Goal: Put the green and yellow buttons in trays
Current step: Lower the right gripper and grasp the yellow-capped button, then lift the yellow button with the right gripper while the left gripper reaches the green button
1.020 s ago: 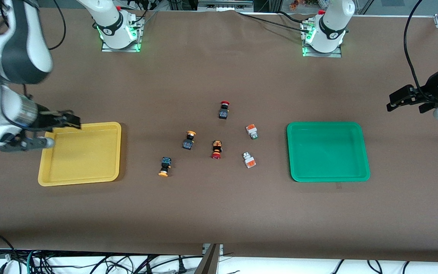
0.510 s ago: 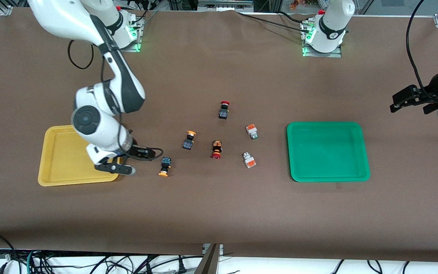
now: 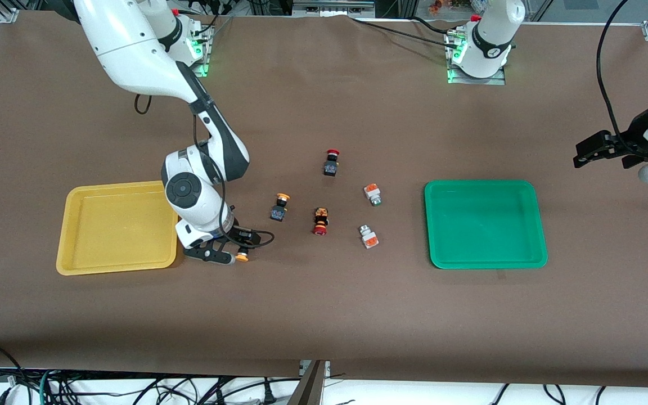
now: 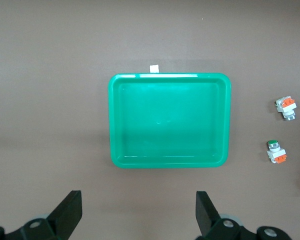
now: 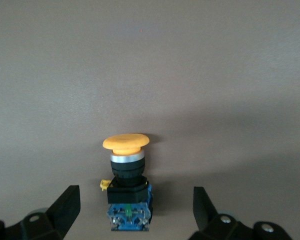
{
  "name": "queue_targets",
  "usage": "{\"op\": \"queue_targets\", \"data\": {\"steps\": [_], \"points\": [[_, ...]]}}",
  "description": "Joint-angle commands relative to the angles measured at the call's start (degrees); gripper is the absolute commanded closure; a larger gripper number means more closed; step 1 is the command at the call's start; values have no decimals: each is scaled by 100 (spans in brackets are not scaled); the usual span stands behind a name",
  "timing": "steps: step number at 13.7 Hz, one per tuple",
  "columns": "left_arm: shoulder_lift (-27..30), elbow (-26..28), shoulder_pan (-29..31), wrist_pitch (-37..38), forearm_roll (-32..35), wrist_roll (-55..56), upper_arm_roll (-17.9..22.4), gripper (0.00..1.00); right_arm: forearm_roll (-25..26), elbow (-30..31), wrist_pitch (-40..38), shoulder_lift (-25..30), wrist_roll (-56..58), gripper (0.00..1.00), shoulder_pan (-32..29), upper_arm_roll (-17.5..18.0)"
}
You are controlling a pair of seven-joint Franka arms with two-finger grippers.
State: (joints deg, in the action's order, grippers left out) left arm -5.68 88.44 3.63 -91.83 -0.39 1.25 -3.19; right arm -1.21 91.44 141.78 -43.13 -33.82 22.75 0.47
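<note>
My right gripper (image 3: 237, 247) is open and low over the yellow-capped button (image 3: 241, 257) nearest the front camera. In the right wrist view that button (image 5: 127, 185) lies between the open fingers (image 5: 65, 207), not touching them. A second yellow-capped button (image 3: 280, 206) lies farther from the camera. Two white-grey buttons (image 3: 373, 194) (image 3: 368, 236) lie nearer the green tray (image 3: 485, 225). The yellow tray (image 3: 116, 225) is beside my right gripper. My left gripper (image 3: 585, 152) waits open and empty in the air at the left arm's end of the table, looking down on the green tray (image 4: 169, 120).
Two red-capped dark switches (image 3: 331, 162) (image 3: 320, 221) lie among the buttons in the middle. The left wrist view shows both white-grey buttons (image 4: 286, 107) (image 4: 276, 151) beside the green tray. Both trays hold nothing.
My right arm swung from over the yellow tray across to the nearest yellow-capped button and came down around it, fingers still open. The left arm barely moved.
</note>
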Motion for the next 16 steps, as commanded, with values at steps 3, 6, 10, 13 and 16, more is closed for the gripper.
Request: {"op": "queue_targets", "data": {"steps": [3, 6, 10, 13, 16], "points": [[-56, -72, -73, 122, 48, 270, -41, 0, 24, -92, 227, -143, -20, 88, 97, -38], [-73, 24, -169, 122, 48, 655, -234, 0, 50, -92, 209, -125, 50, 100, 106, -46], [-239, 148, -275, 113, 48, 1436, -541, 0, 68, -74, -263, 32, 540, 100, -7, -142], [-529, 393, -284, 17, -13, 2509, -945, 0, 33, -92, -1360, 454, 2145, 100, -148, -800], [-907, 875, -371, -841, -163, 3904, -1603, 0, -2, -74, -1995, 622, 3781, 100, -455, -1451]]}}
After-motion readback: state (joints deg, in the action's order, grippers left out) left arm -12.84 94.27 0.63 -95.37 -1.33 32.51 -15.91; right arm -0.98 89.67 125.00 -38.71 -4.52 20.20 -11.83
